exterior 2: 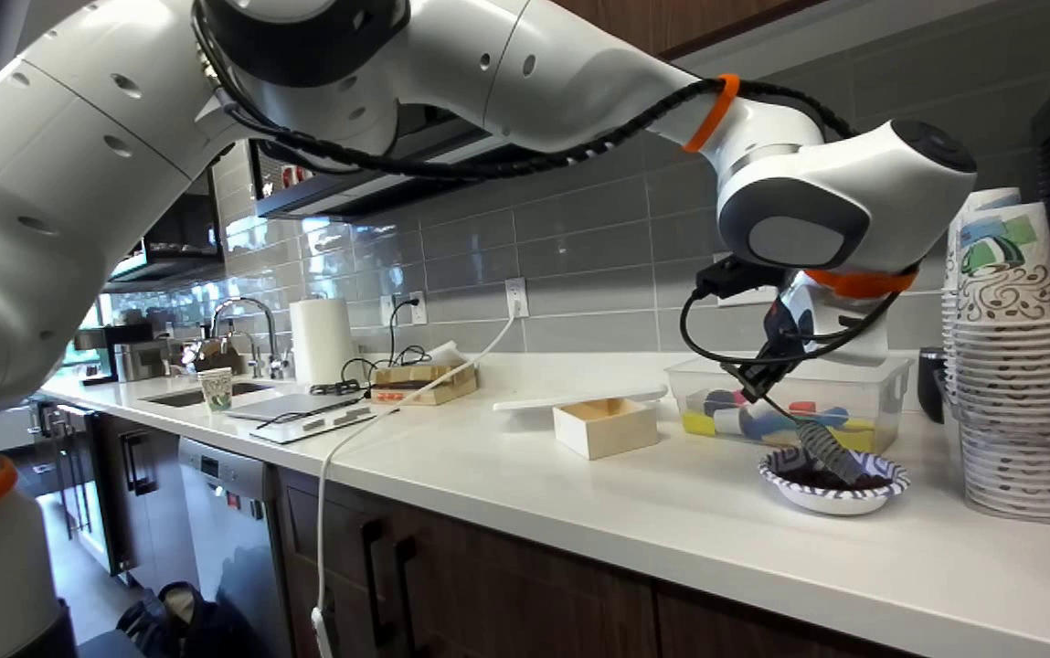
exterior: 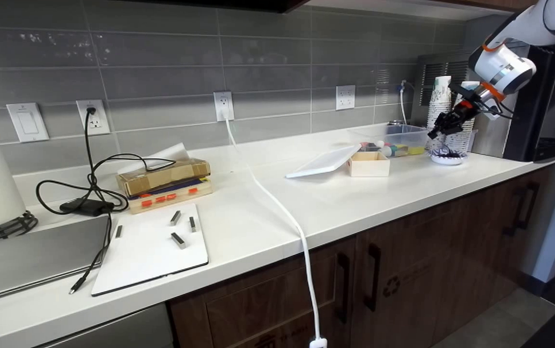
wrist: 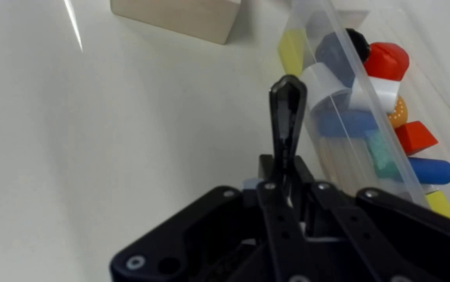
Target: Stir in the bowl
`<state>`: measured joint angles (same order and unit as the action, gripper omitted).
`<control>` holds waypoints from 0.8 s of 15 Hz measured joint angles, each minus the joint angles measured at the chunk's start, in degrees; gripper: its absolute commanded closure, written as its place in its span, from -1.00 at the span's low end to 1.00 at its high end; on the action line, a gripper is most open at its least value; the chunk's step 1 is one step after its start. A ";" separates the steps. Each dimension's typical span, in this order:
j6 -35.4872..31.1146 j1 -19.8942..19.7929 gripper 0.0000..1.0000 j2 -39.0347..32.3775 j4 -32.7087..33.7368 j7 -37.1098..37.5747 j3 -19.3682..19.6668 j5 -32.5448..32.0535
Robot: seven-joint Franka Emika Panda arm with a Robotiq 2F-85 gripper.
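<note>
The bowl (exterior: 448,159) is small, pale and shallow with a blue-patterned rim. It stands upright on the counter, and it also shows in an exterior view (exterior 2: 833,500) with dark contents. My gripper (exterior 2: 753,388) is above it and slightly to one side, tilted down; it also shows in an exterior view (exterior: 434,133). In the wrist view my gripper (wrist: 283,168) is shut on the dark shiny handle of a metal spoon (wrist: 287,105). The head of the spoon (exterior 2: 826,450) slopes down into the bowl, its tip at the dark contents. The bowl is out of the wrist view.
A clear bin of colourful items (exterior 2: 790,402) stands behind the bowl. Tall cup stacks (exterior 2: 1018,402) stand close beside it. A tan open box (exterior 2: 607,429) and a white lid (exterior: 325,162) lie along the counter. A dark machine (exterior: 543,106) stands past the cups.
</note>
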<state>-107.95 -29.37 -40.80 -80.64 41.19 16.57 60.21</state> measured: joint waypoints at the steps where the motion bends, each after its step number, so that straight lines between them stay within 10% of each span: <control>1: -1.10 0.03 0.94 0.00 -0.04 -0.31 -0.31 0.03; 12: 2.22 0.20 0.94 -0.41 -0.44 -4.66 -5.07 2.27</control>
<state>-105.73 -29.17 -41.21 -81.08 36.53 11.50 62.47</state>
